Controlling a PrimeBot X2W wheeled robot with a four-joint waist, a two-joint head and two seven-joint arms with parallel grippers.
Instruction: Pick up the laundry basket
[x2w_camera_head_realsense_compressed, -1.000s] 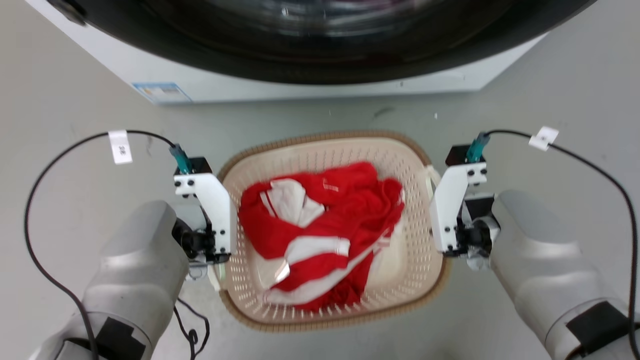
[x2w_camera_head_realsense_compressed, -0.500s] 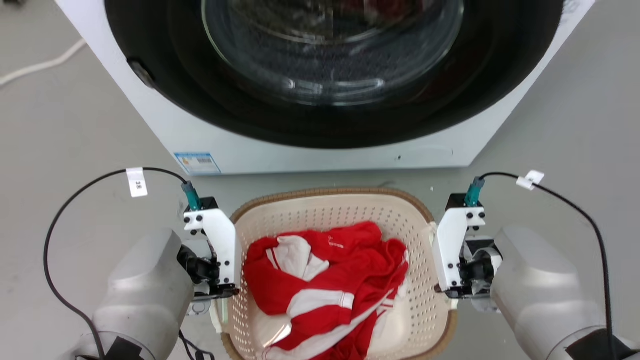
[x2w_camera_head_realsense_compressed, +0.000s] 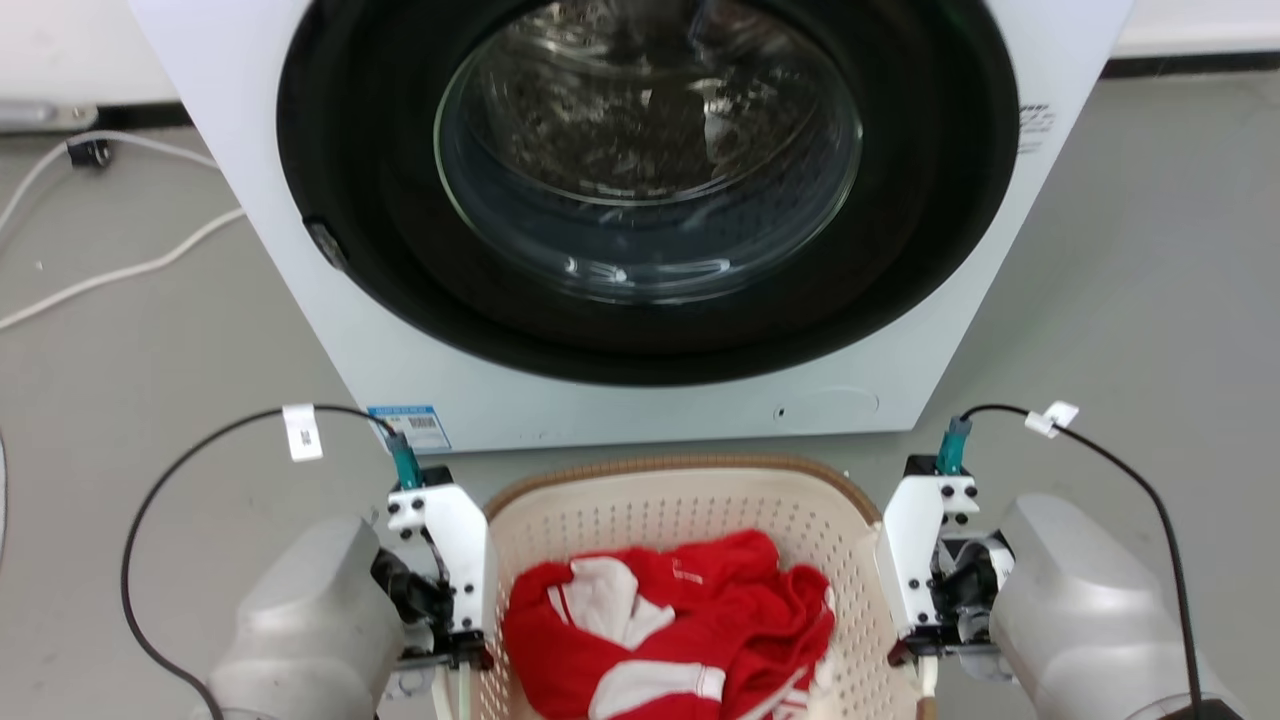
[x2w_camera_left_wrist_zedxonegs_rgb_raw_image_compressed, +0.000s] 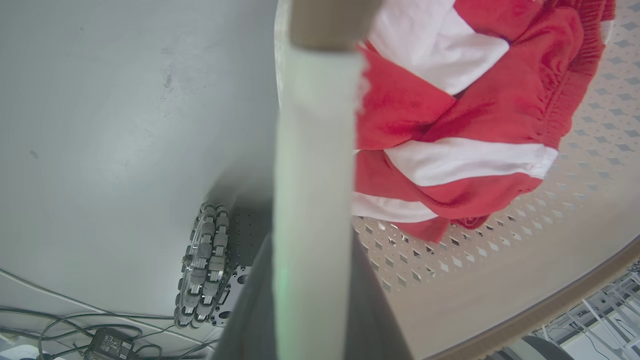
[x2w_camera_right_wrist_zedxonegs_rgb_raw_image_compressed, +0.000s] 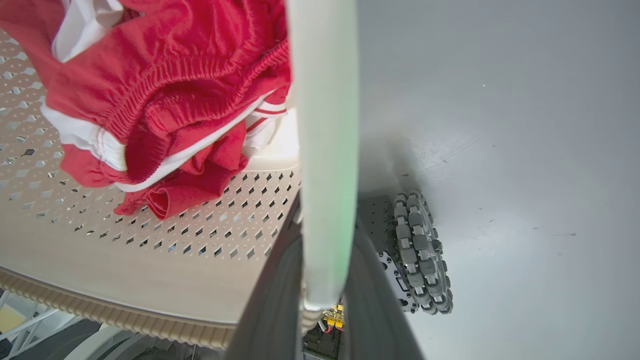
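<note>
Nearest to me, my left gripper (x2w_camera_left_wrist_zedxonegs_rgb_raw_image_compressed: 312, 240) has its two dark fingers pressed narrowly against either side of a pale white plastic side handle (x2w_camera_left_wrist_zedxonegs_rgb_raw_image_compressed: 312, 150), clamped on it. My right gripper (x2w_camera_right_wrist_zedxonegs_rgb_raw_image_compressed: 325, 225) grips the opposite white handle (x2w_camera_right_wrist_zedxonegs_rgb_raw_image_compressed: 325, 125) the same way, one dark finger on each side of the bar. Past each handle, the wrist views show a studded grey wheel (x2w_camera_left_wrist_zedxonegs_rgb_raw_image_compressed: 202, 270) of my base on the smooth grey floor (x2w_camera_head_realsense_compressed: 130, 380).

Between my two grippers sits the small cream perforated plastic laundry basket (x2w_camera_head_realsense_compressed: 680, 510), rounded-rectangular with a brown woven-look rim. It lies at the bottom centre of the head view, with its near part cut off by the frame edge. A crumpled red garment with white stripes (x2w_camera_head_realsense_compressed: 680, 630) lies inside it, bunched over the perforated bottom and leaning towards the wall on my left side.

Just beyond the far rim of the laundry basket stands a large white front-loading washing machine (x2w_camera_head_realsense_compressed: 620, 410), with a round glass door set in a wide black ring. To its left, thin white cables (x2w_camera_head_realsense_compressed: 120, 270) trail across the floor.
</note>
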